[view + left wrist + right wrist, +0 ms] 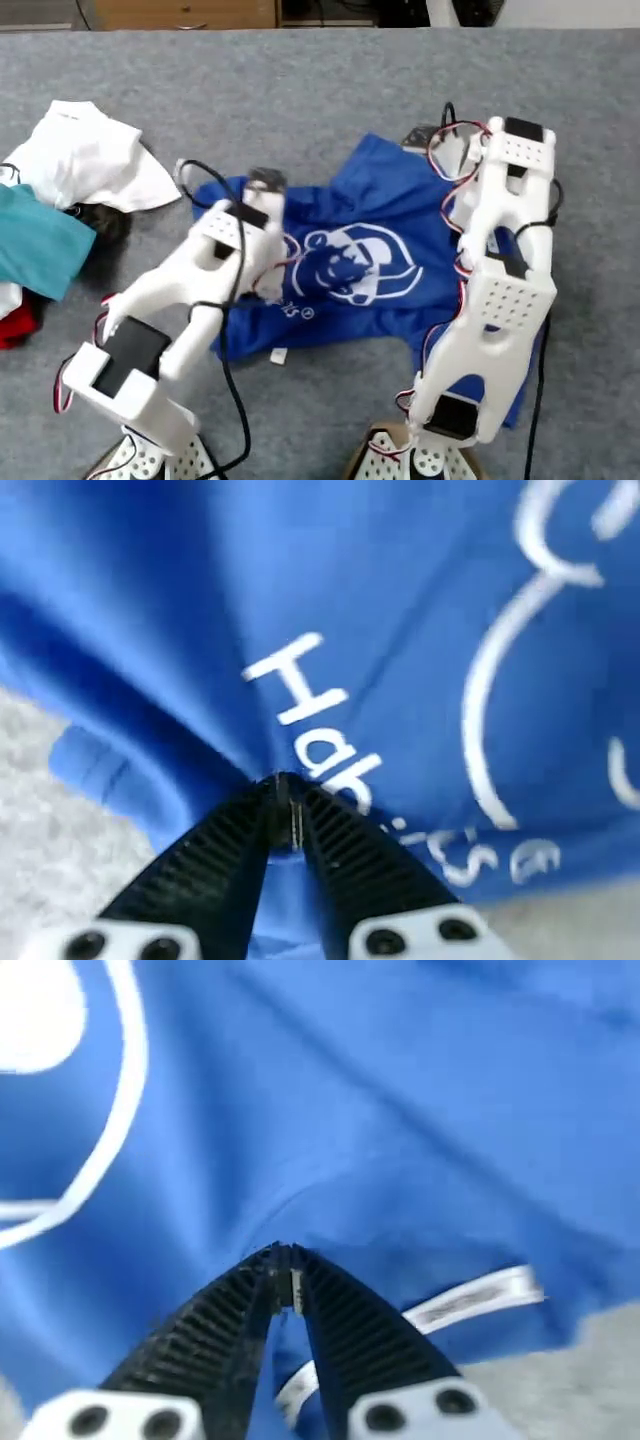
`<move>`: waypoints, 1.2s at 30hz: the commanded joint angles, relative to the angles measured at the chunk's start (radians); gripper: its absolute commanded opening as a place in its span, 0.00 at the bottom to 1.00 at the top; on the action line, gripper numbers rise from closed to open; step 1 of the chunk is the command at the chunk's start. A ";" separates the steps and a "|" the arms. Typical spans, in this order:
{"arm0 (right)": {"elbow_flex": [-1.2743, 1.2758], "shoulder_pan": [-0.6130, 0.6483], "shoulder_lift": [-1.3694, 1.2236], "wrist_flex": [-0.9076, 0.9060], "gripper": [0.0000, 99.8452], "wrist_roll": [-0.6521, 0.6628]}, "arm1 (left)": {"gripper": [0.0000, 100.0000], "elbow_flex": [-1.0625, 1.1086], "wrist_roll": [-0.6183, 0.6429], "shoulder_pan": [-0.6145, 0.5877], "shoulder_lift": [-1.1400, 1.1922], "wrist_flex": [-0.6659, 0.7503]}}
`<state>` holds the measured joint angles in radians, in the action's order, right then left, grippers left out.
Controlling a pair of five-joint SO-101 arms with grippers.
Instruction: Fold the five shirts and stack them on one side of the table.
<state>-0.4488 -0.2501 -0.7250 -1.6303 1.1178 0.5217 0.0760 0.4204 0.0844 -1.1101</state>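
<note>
Left claw (285, 780) is clamped on the blue shirt (350, 265) by its white lettering (300, 690), right claw (285, 1256) pinching it near the label (470, 1300). Shirt's spread on the grey table (300, 90).

We see a grey table (300, 90). On it the blue shirt (370, 270) lies spread; well to its left, a white shirt (90, 160), teal shirt (35, 245) and red shirt (15, 322) lie heaped together.

Teal shirt (40, 250) (red shirt (12, 322) too) partly beyond high view's edge
</note>
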 commanded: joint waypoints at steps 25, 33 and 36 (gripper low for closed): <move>-0.302 -0.071 0.199 -0.144 0.00 0.028 | 0.02 -0.425 -0.117 -0.166 -0.469 -0.370; -0.415 0.091 0.087 0.031 0.00 -0.155 | 0.03 -0.410 0.222 -0.496 -0.268 -0.195; -0.496 0.116 0.013 0.130 0.00 -0.227 | 0.10 -0.420 0.359 -0.520 -0.162 -0.164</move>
<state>-0.8477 -0.1657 -0.6851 -1.5904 0.9582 0.1458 0.3000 -0.0706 -0.1396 -1.3096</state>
